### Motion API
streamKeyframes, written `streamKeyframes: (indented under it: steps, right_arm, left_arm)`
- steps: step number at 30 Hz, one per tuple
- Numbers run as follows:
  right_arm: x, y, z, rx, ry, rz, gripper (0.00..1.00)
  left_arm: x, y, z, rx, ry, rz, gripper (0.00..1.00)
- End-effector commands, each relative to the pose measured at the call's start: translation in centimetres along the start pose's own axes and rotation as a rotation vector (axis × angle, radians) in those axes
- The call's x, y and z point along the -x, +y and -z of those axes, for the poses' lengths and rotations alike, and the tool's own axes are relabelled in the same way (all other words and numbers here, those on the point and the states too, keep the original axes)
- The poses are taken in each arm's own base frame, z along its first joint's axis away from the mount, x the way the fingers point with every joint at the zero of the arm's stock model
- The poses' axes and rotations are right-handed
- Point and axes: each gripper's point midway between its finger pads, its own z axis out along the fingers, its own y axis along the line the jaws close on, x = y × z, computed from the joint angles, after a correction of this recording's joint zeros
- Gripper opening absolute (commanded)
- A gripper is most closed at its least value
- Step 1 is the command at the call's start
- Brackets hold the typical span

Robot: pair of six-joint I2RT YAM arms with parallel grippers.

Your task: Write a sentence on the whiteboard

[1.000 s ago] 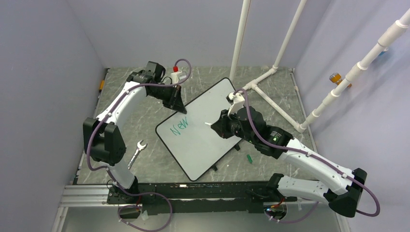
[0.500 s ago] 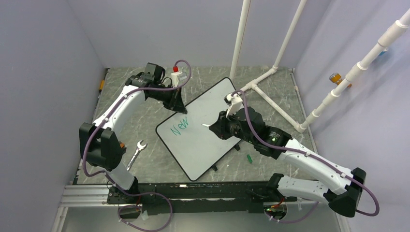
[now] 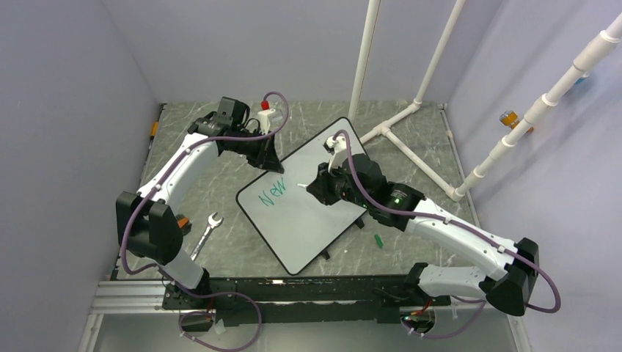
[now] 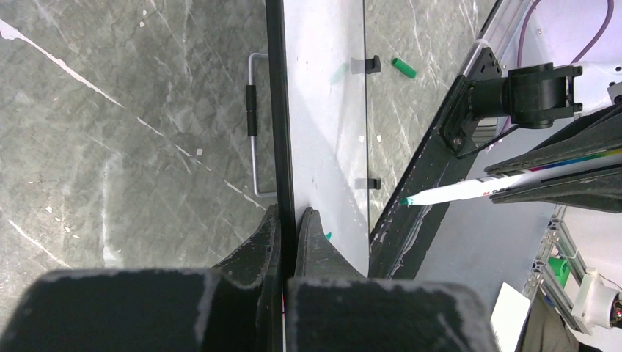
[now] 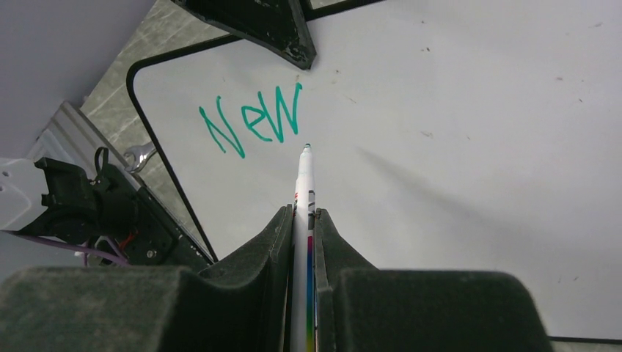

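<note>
1. Tabletop (image 3: 235, 242): grey marbled surface that carries everything listed.

2. Whiteboard (image 3: 301, 220): is held up at a tilt and askew beneath both end effectors. Most of its face ahead of the right one is bare.

3. Left end effector (image 4: 287, 220): jaws pinched nearly together on the whiteboard's black rim, one finger above and one below. It serves as the clamp.

4. Right end effector (image 5: 301, 216): jaws narrow, gripping the marker (image 5: 302, 183), which projects forward from between the fingers with its tip out in front.

5. Sentence (image 5: 253, 121): only "New" is written, in green, just ahead and left of the marker tip. The tip is not touching the board.

6. Wrench (image 3: 206, 230): on the tabletop, well apart from both end effectors.

7. Cap (image 3: 378, 240): green, loose on the tabletop behind the right end effector.

Hazards, as judged:
- The rim clamp is thin, so the board could pivot under a stroke and skew the letters.
- The slim marker could twist or slide back in the fingers if pressed hard.
- Starting too near "New" could run the words together or smear wet ink.
</note>
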Motion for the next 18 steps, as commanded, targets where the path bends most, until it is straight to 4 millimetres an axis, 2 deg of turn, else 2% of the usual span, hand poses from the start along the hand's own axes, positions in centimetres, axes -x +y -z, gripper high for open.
streamKeyframes:
  steps: [1,12,18]
  right_arm:
    - [3.9,1.6,-0.3,0.045,-0.098,0.02,0.0]
    - [4.8,0.7,-2.7,-0.032,-0.093,0.014,0.0]
    - [5.2,-0.6,-3.3,-0.086,-0.103,-0.001,0.0]
  left_arm:
    - [0.6,1.3,-0.2,0.1,-0.021,-0.167,0.0]
    - [0.5,0.9,0.0,0.092,-0.023,-0.175,0.0]
    - [0.5,0.8,0.0,0.093,-0.022,-0.177,0.0]
